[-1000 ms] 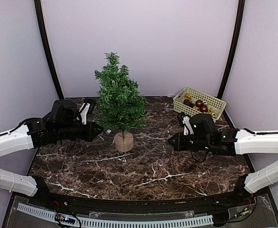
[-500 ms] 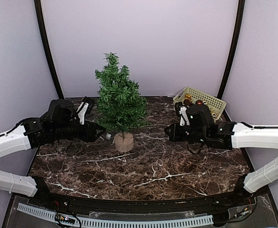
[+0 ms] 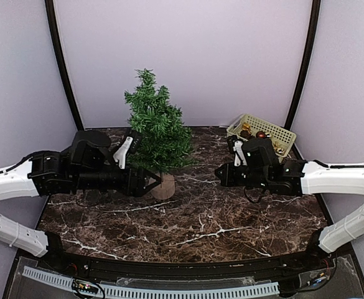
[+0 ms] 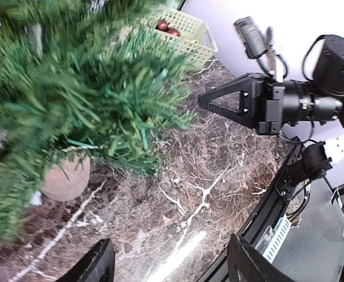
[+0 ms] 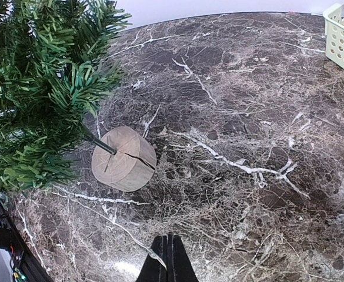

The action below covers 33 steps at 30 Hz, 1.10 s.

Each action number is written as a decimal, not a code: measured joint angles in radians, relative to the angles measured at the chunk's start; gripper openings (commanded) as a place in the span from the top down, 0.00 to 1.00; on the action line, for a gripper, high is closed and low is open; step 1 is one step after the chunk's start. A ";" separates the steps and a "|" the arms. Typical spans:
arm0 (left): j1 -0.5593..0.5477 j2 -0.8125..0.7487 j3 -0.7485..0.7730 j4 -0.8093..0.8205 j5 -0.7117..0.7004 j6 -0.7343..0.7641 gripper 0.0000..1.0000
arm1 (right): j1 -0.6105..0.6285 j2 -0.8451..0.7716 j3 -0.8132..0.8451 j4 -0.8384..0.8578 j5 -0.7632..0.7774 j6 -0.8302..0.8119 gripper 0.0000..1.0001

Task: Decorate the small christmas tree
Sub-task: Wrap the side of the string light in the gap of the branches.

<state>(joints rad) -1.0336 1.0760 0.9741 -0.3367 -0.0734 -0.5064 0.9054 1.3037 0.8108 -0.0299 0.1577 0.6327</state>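
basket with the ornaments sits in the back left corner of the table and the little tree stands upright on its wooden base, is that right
Not quite. The basket sits in the back right corner of the table, behind the right arm, as the top external view shows. The rest holds: the little tree stands upright on its wooden base.
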 measured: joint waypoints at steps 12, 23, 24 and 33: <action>-0.037 0.152 -0.060 0.232 -0.140 -0.237 0.26 | 0.000 -0.007 -0.020 0.033 -0.009 0.000 1.00; -0.037 0.202 -0.065 0.287 -0.265 -0.330 0.68 | 0.000 -0.029 -0.035 0.049 -0.031 -0.009 1.00; -0.037 0.203 -0.065 0.285 -0.272 -0.335 0.76 | 0.000 -0.032 -0.039 0.049 -0.035 -0.011 1.00; -0.037 0.170 -0.103 0.249 -0.323 -0.351 1.00 | 0.009 -0.086 -0.058 0.019 -0.056 -0.050 1.00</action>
<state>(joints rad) -1.0702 1.2457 0.8707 -0.0872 -0.3965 -0.8574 0.9142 1.2179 0.7532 -0.0109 0.1017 0.5827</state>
